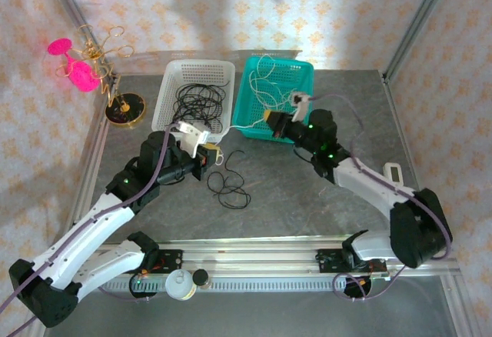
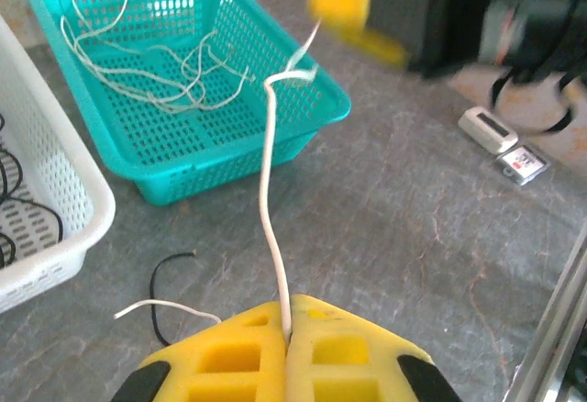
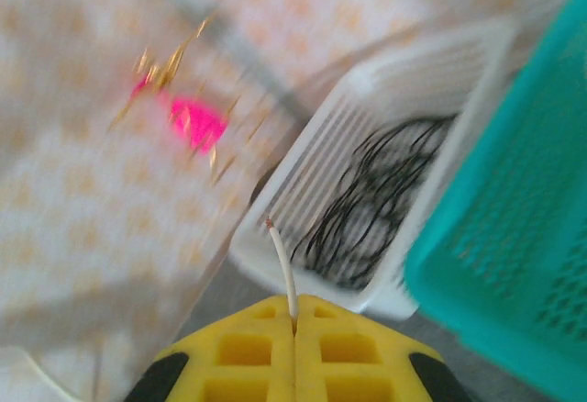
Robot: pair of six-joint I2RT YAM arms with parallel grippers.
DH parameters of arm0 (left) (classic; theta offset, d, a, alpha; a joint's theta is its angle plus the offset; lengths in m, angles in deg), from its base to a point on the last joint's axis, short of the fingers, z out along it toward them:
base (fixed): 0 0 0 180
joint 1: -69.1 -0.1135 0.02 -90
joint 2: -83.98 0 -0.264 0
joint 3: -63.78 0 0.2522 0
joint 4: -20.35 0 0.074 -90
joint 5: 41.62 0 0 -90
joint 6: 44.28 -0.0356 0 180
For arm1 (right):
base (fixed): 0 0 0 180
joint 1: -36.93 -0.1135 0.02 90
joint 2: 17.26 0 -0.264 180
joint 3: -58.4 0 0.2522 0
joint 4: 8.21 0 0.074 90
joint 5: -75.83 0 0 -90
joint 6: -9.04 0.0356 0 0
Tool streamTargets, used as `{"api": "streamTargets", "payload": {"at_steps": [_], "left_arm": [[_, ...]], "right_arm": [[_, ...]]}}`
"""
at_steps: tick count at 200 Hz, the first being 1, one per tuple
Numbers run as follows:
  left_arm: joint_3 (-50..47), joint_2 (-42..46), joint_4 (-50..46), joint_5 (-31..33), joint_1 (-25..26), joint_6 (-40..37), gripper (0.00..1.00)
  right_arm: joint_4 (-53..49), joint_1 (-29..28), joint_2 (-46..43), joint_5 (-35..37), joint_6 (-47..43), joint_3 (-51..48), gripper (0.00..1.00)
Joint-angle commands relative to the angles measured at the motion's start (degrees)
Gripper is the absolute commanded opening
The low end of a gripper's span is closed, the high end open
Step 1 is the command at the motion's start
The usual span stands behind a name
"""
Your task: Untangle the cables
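Observation:
A whitish cable is stretched between my two grippers. My left gripper is shut on one stretch of it, high over the table in front of the white basket. My right gripper is shut near the cable's other end, and a short stub sticks out past the fingers. In the top view the left gripper and right gripper are a short way apart. A black cable lies loosely coiled on the table below them, apart from the whitish one.
The white basket holds several black cables. The teal basket beside it holds whitish cables. A gold stand with pink pieces is at the back left. A small white device lies on the right.

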Motion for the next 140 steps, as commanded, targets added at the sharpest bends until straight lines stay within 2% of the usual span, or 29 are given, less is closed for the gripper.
{"api": "streamTargets", "payload": {"at_steps": [1,16,31,63,87,111,140], "left_arm": [[-2.8,0.3,3.4,-0.6,0.5,2.0,0.00],[-4.3,-0.4,4.2,-2.3,0.5,2.1,0.00],[-5.9,-1.2,5.4,-3.5,0.6,2.3,0.00],[-8.3,-3.4,9.3,-6.1,1.6,3.0,0.00],[-9.5,-5.9,14.0,-8.7,3.1,4.1,0.00],[-10.4,-8.4,20.1,-9.7,3.8,5.0,0.23],[-10.0,-10.6,26.8,-6.2,3.8,6.4,0.46]], "right_arm": [[-2.4,1.9,-4.5,15.0,6.7,3.1,0.00],[-4.4,2.7,-6.1,20.5,6.5,5.4,0.00],[-4.3,3.8,-6.3,22.4,6.3,7.7,0.00],[-4.4,4.8,-5.2,22.7,8.7,13.6,0.00],[-2.9,4.8,-3.2,20.1,12.4,16.6,0.00],[-3.2,4.7,-1.0,14.7,13.0,20.5,0.00],[-6.2,4.7,-0.4,10.1,12.4,23.3,0.00]]}}
